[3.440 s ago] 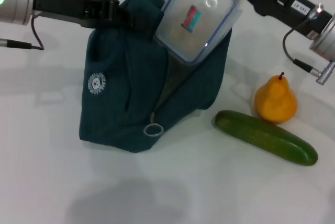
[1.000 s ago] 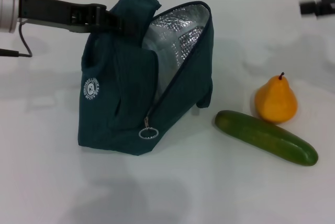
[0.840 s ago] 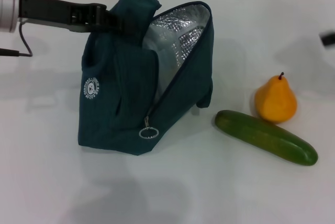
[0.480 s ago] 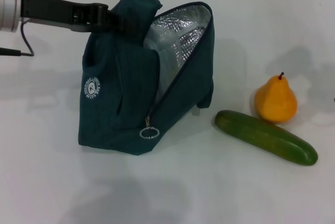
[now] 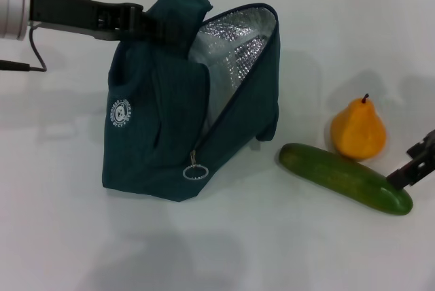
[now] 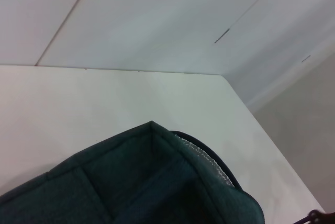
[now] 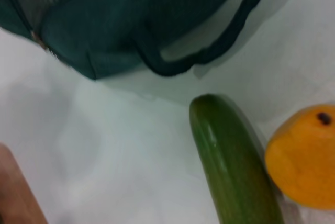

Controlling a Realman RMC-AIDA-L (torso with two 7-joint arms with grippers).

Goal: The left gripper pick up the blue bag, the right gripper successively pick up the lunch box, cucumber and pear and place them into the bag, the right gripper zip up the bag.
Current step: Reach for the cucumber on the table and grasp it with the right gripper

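Note:
The blue bag (image 5: 163, 121) stands open on the white table, its silver foil lining (image 5: 231, 53) showing. My left gripper (image 5: 144, 24) is shut on the bag's upper cloth and holds the top up. The bag also shows in the left wrist view (image 6: 146, 182) and the right wrist view (image 7: 131, 14). The lunch box is out of view. The cucumber (image 5: 343, 177) lies right of the bag, with the pear (image 5: 358, 130) just behind it. My right gripper (image 5: 416, 163) shows at the right edge, by the cucumber's right end. The right wrist view shows the cucumber (image 7: 233, 161) and pear (image 7: 303, 156) close below.
The zipper's ring pull (image 5: 196, 172) hangs low on the bag's front. The bag's loop handle (image 7: 209, 51) lies on the table towards the cucumber. White table (image 5: 224, 250) stretches in front of the bag.
The lunch box, held over the bag's mouth before, is gone from view. My right arm drew away up and right, then came back in low beside the cucumber's end.

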